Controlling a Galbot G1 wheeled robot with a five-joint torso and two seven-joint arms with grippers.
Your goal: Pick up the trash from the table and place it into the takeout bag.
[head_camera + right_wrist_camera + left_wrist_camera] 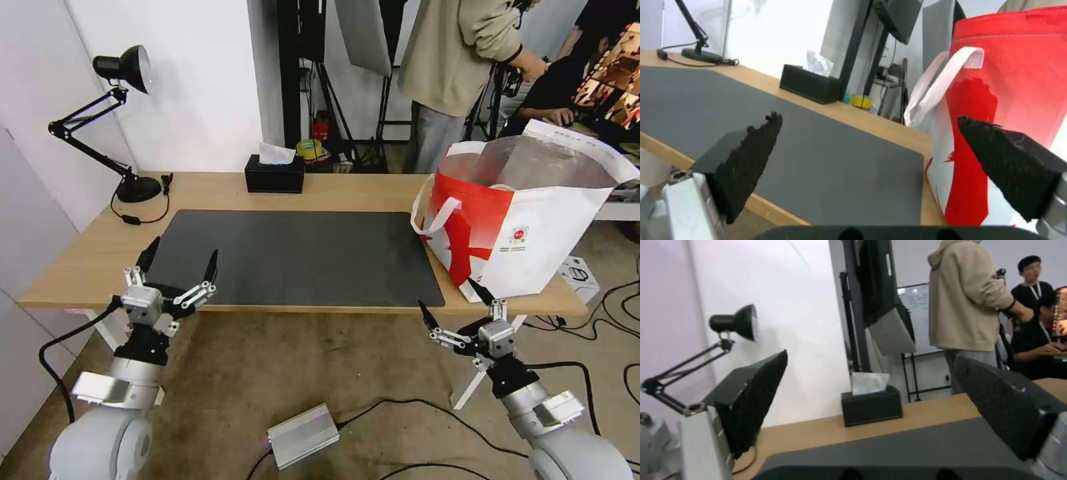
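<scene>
Takeout bag (527, 227) stands on table (347, 190); left gripper (179, 260) and right gripper (448, 297) hover low, jaws spread.

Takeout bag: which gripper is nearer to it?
Right. The right gripper hangs open just in front of the table's front edge, beside the bag's near corner; the left gripper, open, is at the mat's near left corner.

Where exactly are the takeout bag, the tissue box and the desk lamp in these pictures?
takeout bag (533, 247), head view, on its white front panel near the small red logo.
tissue box (274, 179), head view, on its black front face.
desk lamp (138, 189), head view, on its round black base.
</scene>
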